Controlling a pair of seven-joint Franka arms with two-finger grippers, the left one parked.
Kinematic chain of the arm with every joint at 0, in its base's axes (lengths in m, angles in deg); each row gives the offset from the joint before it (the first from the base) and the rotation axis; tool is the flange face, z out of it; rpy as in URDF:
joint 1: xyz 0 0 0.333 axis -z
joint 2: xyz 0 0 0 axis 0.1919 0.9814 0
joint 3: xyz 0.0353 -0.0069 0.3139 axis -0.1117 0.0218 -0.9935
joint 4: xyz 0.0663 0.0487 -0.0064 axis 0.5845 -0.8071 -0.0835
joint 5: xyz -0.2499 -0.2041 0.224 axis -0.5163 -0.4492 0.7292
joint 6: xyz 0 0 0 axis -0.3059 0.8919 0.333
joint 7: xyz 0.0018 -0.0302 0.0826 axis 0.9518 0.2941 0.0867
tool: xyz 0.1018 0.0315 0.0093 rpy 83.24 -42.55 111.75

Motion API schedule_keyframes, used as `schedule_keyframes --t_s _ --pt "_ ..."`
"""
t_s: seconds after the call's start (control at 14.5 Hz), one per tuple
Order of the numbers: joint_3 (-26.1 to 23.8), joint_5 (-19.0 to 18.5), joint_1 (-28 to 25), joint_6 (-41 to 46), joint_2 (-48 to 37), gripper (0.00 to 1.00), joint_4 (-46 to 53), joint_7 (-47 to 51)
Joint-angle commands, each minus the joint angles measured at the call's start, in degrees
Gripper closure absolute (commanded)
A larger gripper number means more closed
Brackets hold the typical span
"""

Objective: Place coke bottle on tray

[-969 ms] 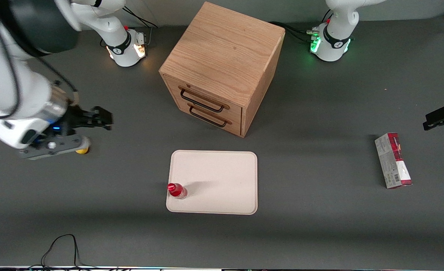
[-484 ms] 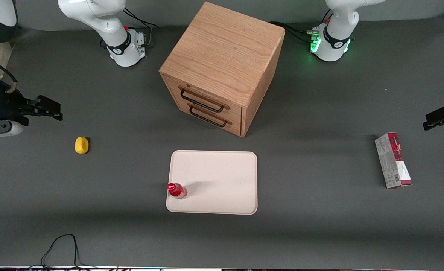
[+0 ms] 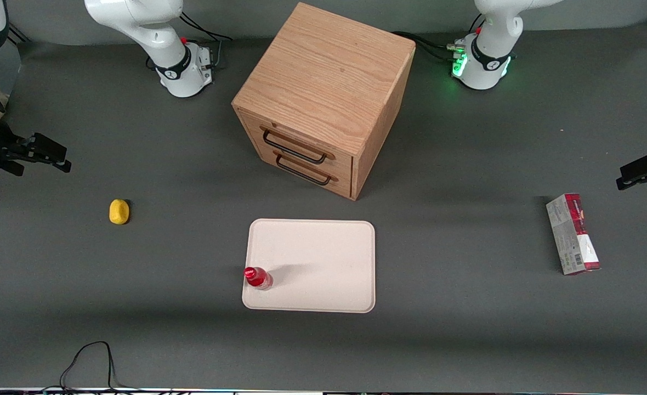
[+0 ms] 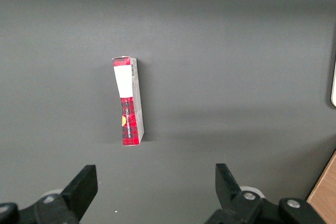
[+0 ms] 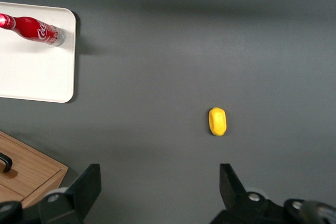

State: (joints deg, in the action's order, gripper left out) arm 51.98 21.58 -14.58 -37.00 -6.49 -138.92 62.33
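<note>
Red coke bottle (image 3: 258, 277) upright on tray (image 3: 323, 258), white script label; gripper (image 5: 157, 195) wide apart.

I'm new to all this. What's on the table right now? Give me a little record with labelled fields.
coke bottle: standing upright on the tray, at a corner near its rim
tray: flat on the table, in front of the cabinet's drawers
end effector: open, holding nothing, toward the working arm's end of the table
cabinet: both drawers shut
yellow lump: on the table, near the end effector
carton: toward the parked arm's end
</note>
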Motion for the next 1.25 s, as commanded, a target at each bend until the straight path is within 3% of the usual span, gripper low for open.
schedule_keyframes --t_s 0.0,0.28,0.42,0.69,1.18 --pt "0.01 0.62 0.18 0.46 1.19 0.0 2.63 -2.5" --pt "0.36 -1.31 -0.25 3.71 0.31 0.0 2.37 -2.5" --pt "3.78 -1.58 -2.37 5.2 0.04 0.0 2.37 -2.5" --pt "2.74 -1.4 -0.35 5.47 0.13 0.0 2.54 -2.67" --pt "2.74 -1.14 -1.32 5.56 0.31 0.0 2.81 -2.58"
